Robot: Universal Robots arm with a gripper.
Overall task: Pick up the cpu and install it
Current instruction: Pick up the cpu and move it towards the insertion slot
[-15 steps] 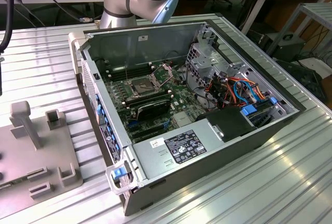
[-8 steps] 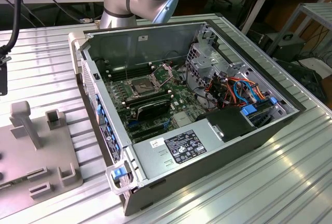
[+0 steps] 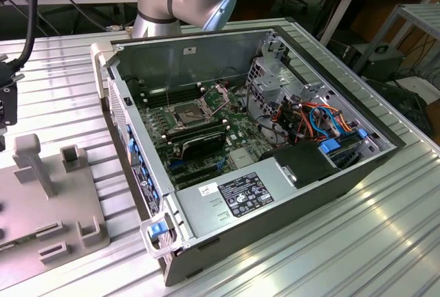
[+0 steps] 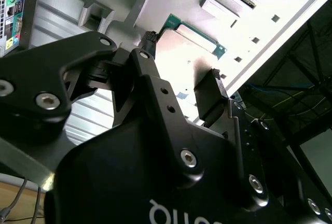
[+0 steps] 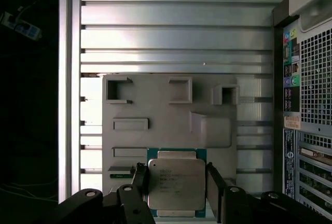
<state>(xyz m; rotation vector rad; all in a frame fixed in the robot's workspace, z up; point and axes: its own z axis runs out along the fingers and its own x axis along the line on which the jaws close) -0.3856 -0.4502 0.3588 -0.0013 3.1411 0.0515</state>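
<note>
Silvery cpu (image 5: pixel 176 185) lies flat and centred in the gripper (image 5: pixel 177 174), clamped by two opposite edges, seemingly clear of the grey plate (image 5: pixel 166 105).

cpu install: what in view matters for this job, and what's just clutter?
Job:
- cpu, held in the gripper
- end effector, holding the cpu
- open socket in the case

Lying about:
- black card
- power supply
- coloured cables
</note>
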